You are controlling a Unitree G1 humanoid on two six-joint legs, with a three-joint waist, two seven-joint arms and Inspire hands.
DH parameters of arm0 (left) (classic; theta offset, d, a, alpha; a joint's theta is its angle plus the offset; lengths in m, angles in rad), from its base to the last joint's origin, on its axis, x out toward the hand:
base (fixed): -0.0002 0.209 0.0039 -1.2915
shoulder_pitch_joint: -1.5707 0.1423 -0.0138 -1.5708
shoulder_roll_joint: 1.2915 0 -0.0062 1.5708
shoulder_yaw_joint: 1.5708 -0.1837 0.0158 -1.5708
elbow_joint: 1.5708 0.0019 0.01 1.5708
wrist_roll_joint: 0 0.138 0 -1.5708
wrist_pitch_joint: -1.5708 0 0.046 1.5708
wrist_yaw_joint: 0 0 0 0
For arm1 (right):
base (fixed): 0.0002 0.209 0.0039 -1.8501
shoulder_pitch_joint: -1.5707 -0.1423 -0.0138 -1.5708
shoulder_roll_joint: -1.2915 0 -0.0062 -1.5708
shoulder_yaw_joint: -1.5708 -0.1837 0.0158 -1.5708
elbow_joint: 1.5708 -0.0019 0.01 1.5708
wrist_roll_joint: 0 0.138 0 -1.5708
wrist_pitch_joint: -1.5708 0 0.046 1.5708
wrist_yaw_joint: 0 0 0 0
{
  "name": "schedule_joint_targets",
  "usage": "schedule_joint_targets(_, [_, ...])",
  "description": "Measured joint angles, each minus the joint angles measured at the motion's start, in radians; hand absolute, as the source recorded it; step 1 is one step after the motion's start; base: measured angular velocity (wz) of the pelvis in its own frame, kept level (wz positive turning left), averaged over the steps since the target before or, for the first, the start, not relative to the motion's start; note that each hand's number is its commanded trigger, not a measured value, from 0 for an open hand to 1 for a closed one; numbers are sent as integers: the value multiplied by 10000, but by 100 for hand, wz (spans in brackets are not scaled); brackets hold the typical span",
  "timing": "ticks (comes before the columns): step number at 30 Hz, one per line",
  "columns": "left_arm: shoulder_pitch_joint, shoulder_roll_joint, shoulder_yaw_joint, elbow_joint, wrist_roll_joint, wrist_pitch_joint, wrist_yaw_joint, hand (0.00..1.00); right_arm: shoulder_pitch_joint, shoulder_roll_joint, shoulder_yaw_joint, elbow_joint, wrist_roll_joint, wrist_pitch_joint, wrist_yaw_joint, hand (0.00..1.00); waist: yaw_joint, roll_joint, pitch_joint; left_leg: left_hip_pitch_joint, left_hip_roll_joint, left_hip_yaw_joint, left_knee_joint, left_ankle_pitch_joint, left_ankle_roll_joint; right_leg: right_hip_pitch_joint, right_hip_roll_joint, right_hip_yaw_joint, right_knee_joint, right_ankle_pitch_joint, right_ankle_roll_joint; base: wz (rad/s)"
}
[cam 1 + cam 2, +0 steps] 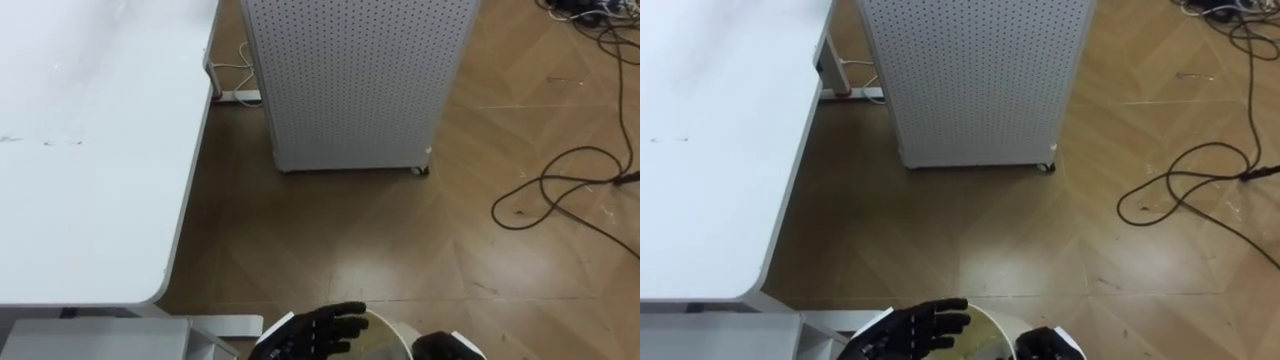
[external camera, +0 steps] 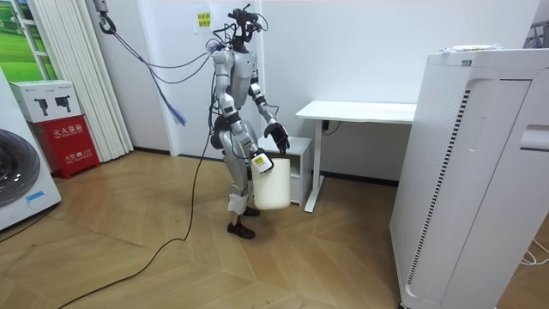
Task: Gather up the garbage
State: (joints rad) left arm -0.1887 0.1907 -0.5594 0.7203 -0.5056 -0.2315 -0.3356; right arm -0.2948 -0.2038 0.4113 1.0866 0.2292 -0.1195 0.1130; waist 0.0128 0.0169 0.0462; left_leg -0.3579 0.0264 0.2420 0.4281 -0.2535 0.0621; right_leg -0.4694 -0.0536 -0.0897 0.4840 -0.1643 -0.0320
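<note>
I stand beside a white desk and carry a white bin (image 2: 272, 182) at my hip, clear of the floor. Its curved rim (image 1: 395, 325) shows at the bottom of the eye views. My right hand (image 1: 450, 348) sits on the rim's right side and grips it; in the room view this hand (image 2: 260, 163) holds the bin's top edge. My left hand (image 1: 310, 335) is open with fingers spread, hovering over the bin's mouth, and appears raised above the bin (image 2: 276, 133) in the room view.
The white desk (image 1: 90, 150) is on my left with a grey cabinet (image 1: 100, 340) under it. A perforated white unit on casters (image 1: 350, 80) stands ahead. Dark cables (image 1: 560, 190) lie on the wooden floor at the right. A tall white appliance (image 2: 472, 172) stands nearby.
</note>
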Motion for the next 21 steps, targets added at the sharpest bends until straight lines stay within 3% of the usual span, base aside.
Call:
schedule_joint_targets(12, [251,59,101,-781,172,2,-260,0,80,-468,-25,-372,36,-43,370,100,-90,-12,-34,833,9,-26,-157,1,-11,839,88,50,-401,-9,11,-2])
schedule_joint_targets(15, [608,145,407,-1423,228,3,-261,0,389,-489,-35,-437,66,-195,392,100,-59,-109,-94,1243,53,-127,-199,-49,-87,1235,203,137,-676,-3,16,-14])
schedule_joint_targets(17, [1072,231,723,-2011,390,1,-246,0,646,-487,-34,-464,74,-195,477,100,50,-199,-167,1679,18,-429,-321,-130,-181,1500,337,424,-723,0,14,-42])
schedule_joint_targets(21, [1574,493,896,-3440,499,26,-192,0,1191,-641,-41,-1578,71,-181,461,100,71,-217,-191,2023,-35,-816,-385,-220,-235,1745,480,709,-721,34,-4,-35])
